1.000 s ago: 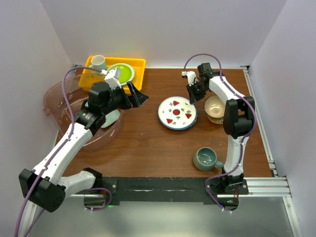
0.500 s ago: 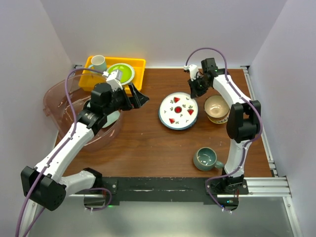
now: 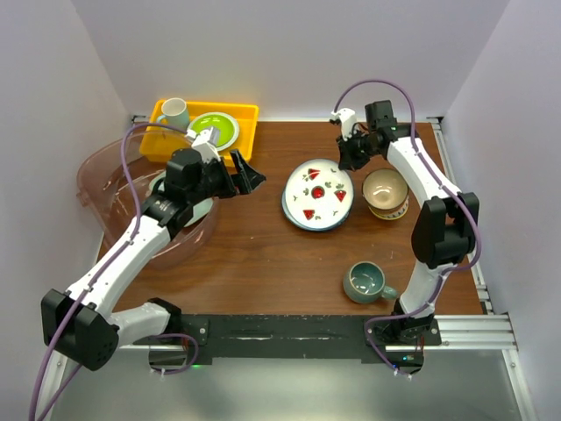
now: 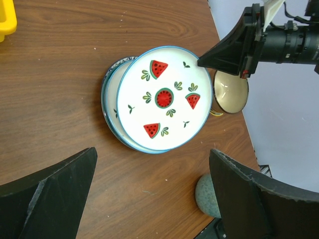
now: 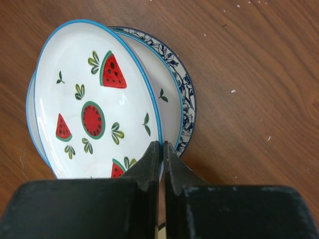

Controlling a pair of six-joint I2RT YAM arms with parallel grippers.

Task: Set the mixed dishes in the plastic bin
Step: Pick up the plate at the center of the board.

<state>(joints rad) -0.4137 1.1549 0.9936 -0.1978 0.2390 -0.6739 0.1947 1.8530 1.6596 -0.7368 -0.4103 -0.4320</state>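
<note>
My right gripper [image 5: 160, 145] is shut on the rim of the red-and-white watermelon plate [image 5: 94, 104], which it holds tilted up on its far right edge [image 3: 317, 189]. Under it lies the blue-rimmed floral plate [image 5: 185, 102], flat on the table. In the left wrist view the watermelon plate [image 4: 164, 97] leans on the lower plate [image 4: 110, 92]. My left gripper [image 3: 248, 170] hangs open and empty beside the pinkish plastic bin [image 3: 98, 171], left of the plates. The cream-tan bowl [image 3: 384, 191] sits right of the plates. The teal mug [image 3: 365, 281] stands near the front.
At the back left a yellow tray [image 3: 250, 117] holds a white mug [image 3: 174, 111] and a lime-green plate [image 3: 216, 129]. White walls close in the table on three sides. My left arm reaches over the bin's right side.
My right gripper has moved up with the watermelon plate's rim, tipping that plate up. The left arm has barely moved.
</note>
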